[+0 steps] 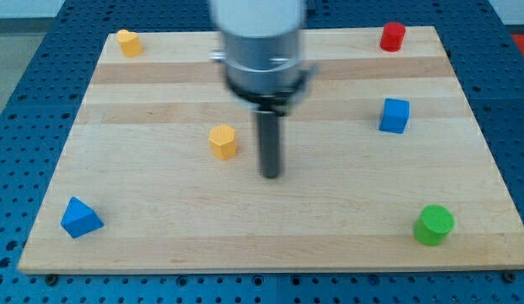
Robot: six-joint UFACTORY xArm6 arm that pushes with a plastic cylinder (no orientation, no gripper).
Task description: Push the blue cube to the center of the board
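Observation:
The blue cube [395,116] sits on the wooden board [160,228] toward the view's right, a little above mid-height. My tip [271,175] rests near the board's middle, well to the left of the blue cube and a little lower. A yellow hexagonal block [223,141] stands just left of my rod, apart from it.
A blue triangular block [80,218] lies at the bottom left. A green cylinder [434,225] stands at the bottom right. A red cylinder [392,36] is at the top right, a second yellow block [128,41] at the top left. The arm's silver body [260,42] hides the board's top middle.

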